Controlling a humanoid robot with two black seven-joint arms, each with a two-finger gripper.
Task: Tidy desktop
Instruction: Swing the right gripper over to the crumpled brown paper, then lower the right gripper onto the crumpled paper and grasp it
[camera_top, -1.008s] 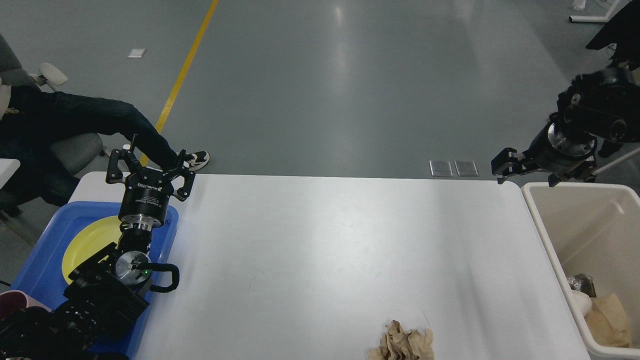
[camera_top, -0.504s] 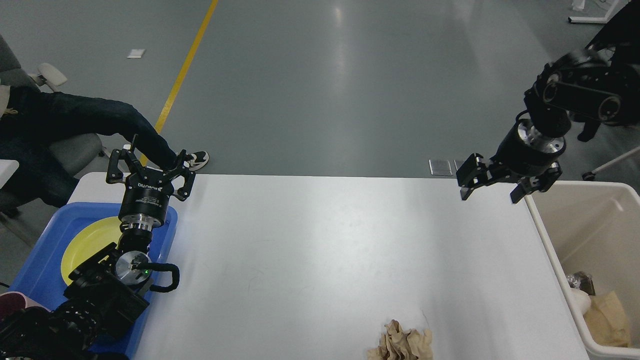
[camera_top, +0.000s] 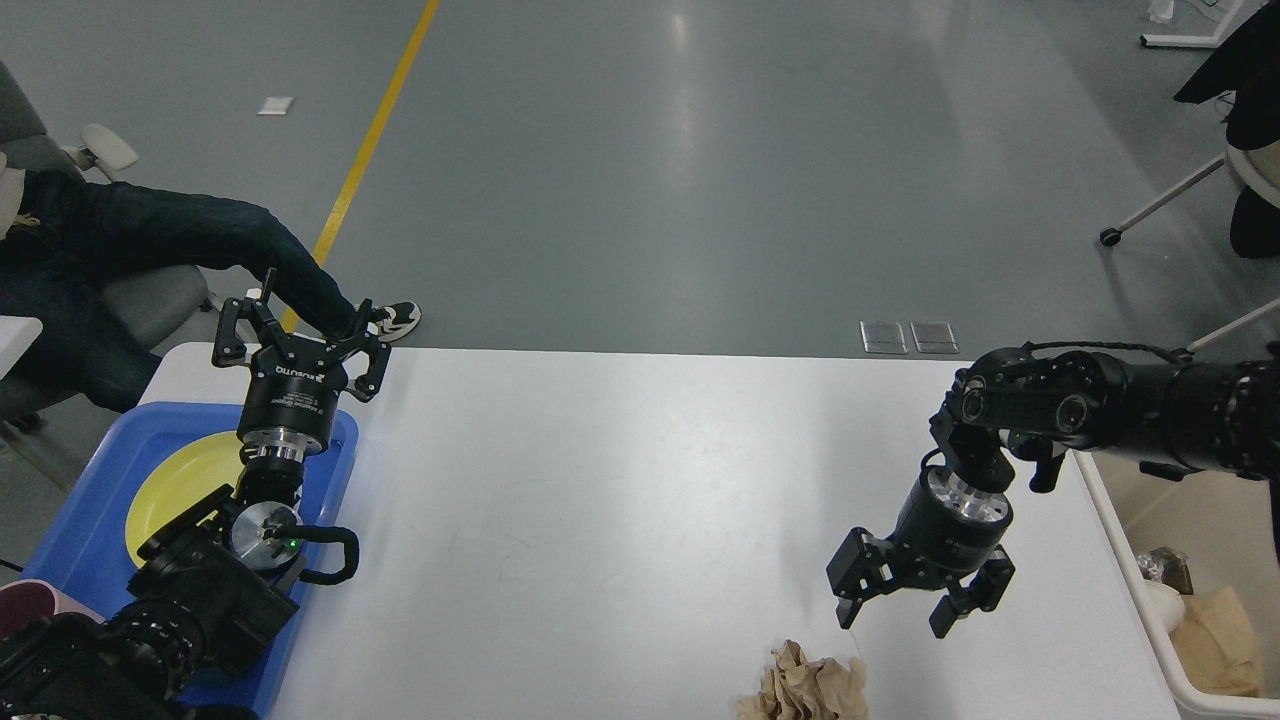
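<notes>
The white desktop (camera_top: 620, 500) fills the middle of the head view. A crumpled brown paper wad (camera_top: 805, 687) lies at its front edge. My right gripper (camera_top: 893, 615) is open and empty, pointing down, just above and slightly right of the wad, not touching it. My left gripper (camera_top: 298, 335) is open and empty, held above the far end of a blue tray (camera_top: 75, 525) at the desktop's left side. A yellow plate (camera_top: 180, 485) lies in the tray, partly hidden by my left arm.
A beige bin (camera_top: 1130, 560) stands at the right edge with brown paper and other trash inside. A seated person's legs and shoe (camera_top: 395, 318) are beyond the table's far left corner. A dark red object (camera_top: 25, 605) lies at the tray's near end.
My right arm swung from above the bin's far corner down and toward me, and its open gripper now hangs just above the paper wad. The left arm has not moved.
</notes>
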